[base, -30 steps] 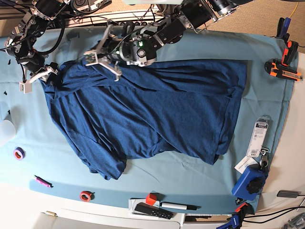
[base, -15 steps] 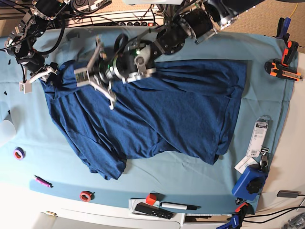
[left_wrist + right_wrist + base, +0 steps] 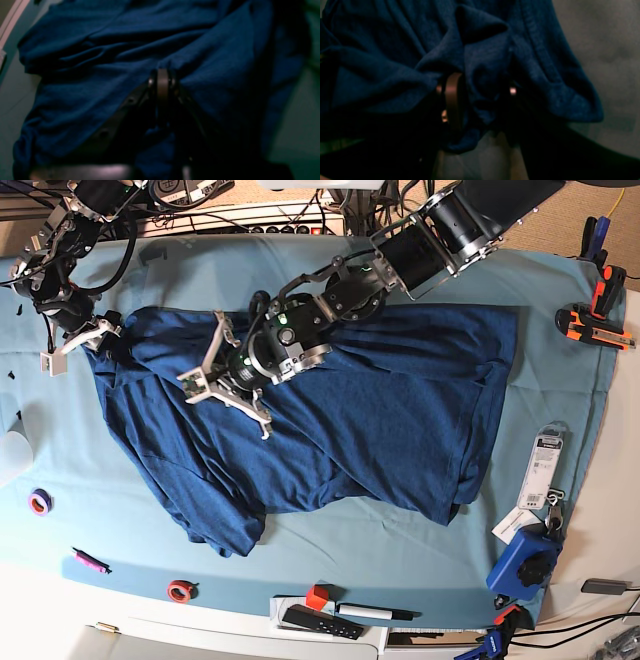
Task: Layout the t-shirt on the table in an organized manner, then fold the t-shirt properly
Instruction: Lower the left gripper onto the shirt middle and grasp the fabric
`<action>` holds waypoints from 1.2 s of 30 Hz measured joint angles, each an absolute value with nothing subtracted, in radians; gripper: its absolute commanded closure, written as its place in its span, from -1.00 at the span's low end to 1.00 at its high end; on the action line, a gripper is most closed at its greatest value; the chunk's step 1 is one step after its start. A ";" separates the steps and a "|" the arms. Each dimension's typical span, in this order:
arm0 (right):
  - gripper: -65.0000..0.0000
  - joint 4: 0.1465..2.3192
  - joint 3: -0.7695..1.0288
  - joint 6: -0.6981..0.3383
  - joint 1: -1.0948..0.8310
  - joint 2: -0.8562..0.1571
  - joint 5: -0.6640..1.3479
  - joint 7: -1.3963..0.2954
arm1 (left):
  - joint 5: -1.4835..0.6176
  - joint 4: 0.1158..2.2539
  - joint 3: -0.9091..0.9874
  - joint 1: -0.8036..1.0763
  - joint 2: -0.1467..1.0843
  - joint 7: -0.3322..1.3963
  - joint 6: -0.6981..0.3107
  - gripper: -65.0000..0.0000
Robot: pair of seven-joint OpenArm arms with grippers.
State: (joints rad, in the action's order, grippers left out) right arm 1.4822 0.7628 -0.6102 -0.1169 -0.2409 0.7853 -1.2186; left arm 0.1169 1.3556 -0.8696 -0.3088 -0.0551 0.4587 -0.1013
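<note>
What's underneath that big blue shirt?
The t-shirt lies on the table, whose light teal cloth shows all around it. Whatever else might sit beneath the fabric is covered and cannot be seen.

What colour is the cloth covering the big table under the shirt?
Light teal-blue, plain with no pattern; the smooth cloth-covered table shows best in the base view.

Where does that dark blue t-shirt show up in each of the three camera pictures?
Base view: the t-shirt sprawls across the middle of the table.
Left wrist view: it fills most of the picture, behind the left gripper at centre.
Right wrist view: a bunched edge hangs around the right gripper.
Shared landmark: the light teal table cloth beside the shirt.
</note>
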 measured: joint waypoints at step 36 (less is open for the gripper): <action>0.04 1.456 1.242 -0.604 -0.110 -0.241 1.065 -1.367 | -0.030 1.267 -0.870 -0.414 -0.052 0.568 0.051 -0.08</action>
State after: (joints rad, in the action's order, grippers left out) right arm 1.4559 1.2419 -0.6044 -0.1101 -0.2409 1.0645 -1.3674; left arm -0.0303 1.2675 -0.8703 -0.4145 -0.0525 0.5678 0.0505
